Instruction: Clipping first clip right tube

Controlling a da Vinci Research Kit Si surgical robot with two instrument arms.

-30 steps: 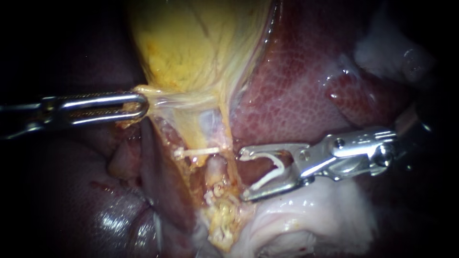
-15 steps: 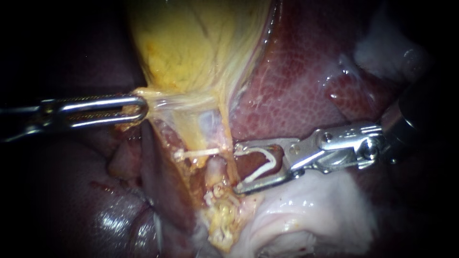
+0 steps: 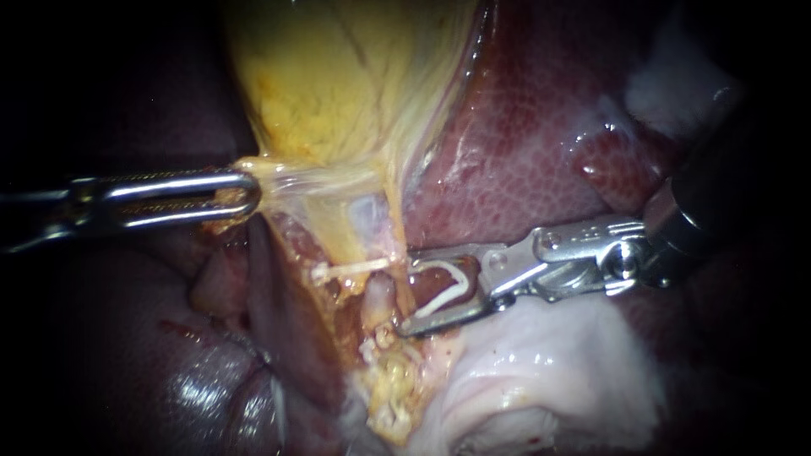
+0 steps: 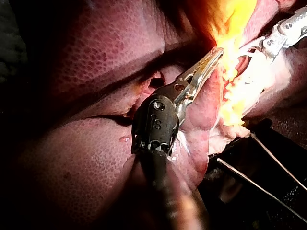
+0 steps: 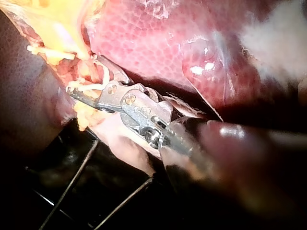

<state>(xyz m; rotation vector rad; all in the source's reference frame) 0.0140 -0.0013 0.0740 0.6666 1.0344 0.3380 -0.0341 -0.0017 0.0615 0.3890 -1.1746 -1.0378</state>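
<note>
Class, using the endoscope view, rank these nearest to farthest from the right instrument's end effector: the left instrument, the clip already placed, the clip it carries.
1. Carried clip, inside the right instrument end effector.
2. Placed clip, just to the left.
3. Left instrument, far left, gripping the gallbladder.

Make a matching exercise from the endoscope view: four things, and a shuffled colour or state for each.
1 left instrument
2 right instrument
3 gallbladder
4 liver

A dark red, mottled
B holds a white clip between its jaws
C yellow
D jaws shut on the gallbladder's lower end

Pairs: 1-D; 2-B; 3-C; 4-A
</note>
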